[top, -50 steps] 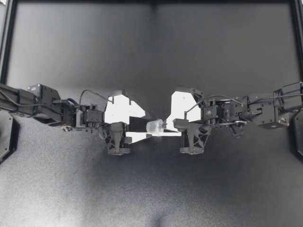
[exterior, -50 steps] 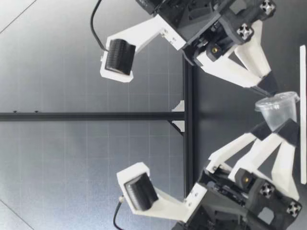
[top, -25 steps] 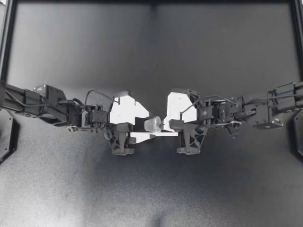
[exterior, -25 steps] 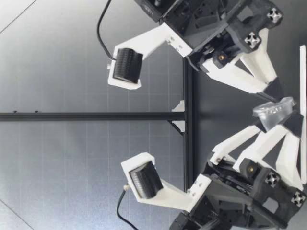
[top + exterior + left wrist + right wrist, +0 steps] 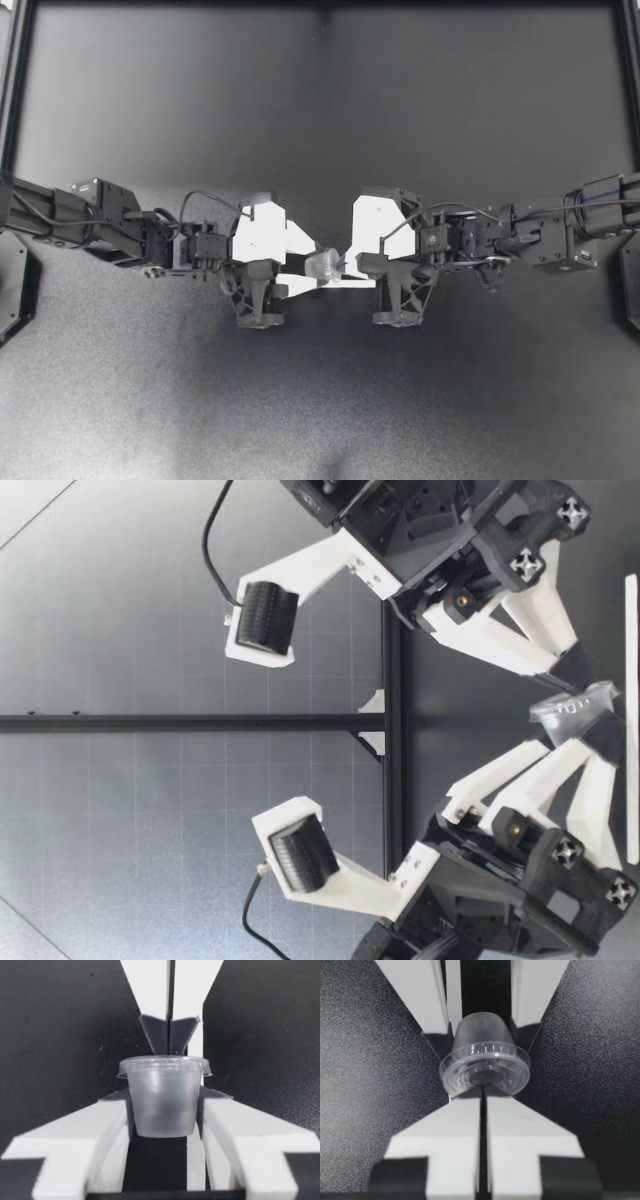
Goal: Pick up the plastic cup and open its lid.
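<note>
My left gripper (image 5: 301, 268) is clamped on the cup (image 5: 322, 264), one finger on each side of its clear wall. I hold it there, low on the body, so the lid (image 5: 485, 1067) stays free all round. The cup is tipped over sideways above the table (image 5: 320, 410), with its lid facing away from my left gripper and straight at my right gripper (image 5: 346, 265), which has to work on it.

My right gripper's fingers are pressed together with only a thin slit between them. Their tips meet the edge of the lid nearest that gripper. From the right wrist view they seem to pinch the lid's lip, though so thin an edge is hard to make out. The lid sits flat on the rim, not yet lifted. I judge the next move is a peel away from the cup.
</note>
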Controlling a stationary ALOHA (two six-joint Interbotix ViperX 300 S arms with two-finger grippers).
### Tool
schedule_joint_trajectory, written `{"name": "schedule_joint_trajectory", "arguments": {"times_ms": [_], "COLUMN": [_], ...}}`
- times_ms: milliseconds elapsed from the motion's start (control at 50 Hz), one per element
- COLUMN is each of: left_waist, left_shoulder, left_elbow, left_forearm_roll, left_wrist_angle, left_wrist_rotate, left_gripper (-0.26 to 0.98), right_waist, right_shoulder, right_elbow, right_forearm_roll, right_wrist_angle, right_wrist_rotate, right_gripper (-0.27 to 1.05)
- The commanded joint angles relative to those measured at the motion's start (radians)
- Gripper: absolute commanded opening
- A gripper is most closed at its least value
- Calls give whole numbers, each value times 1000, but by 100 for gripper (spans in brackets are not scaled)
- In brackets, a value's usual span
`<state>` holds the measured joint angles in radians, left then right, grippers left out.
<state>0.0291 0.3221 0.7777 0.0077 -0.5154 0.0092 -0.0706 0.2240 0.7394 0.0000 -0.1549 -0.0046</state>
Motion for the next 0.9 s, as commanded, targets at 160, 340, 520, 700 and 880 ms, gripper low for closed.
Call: {"name": "schedule_joint_trajectory", "arguments": {"times_ms": [160,340,520,700,880], "left_waist": [2,-3,-6,-6,-6], "left_shoulder": [-23,-66,-138,-189,-195], "left_elbow": [-8,34,107,160,170], "left_forearm_roll": [-2,-2,-2,0,0], "left_wrist_angle": [-17,-100,-298,-505,-637], "left_wrist_rotate": [-6,-6,-21,-74,-129], "left_gripper": [26,25,25,25,25], "right_waist": [-6,0,3,3,3], "right_shoulder": [-106,-279,-399,-439,-430], "right_elbow": [15,87,186,235,216], "right_forearm_roll": [-2,-2,-51,-101,-101], "right_wrist_angle": [-18,-133,-356,-474,-474], "right_wrist_rotate": [2,-2,-15,-121,-305], "right_gripper": [-18,-18,-16,-6,15]}}
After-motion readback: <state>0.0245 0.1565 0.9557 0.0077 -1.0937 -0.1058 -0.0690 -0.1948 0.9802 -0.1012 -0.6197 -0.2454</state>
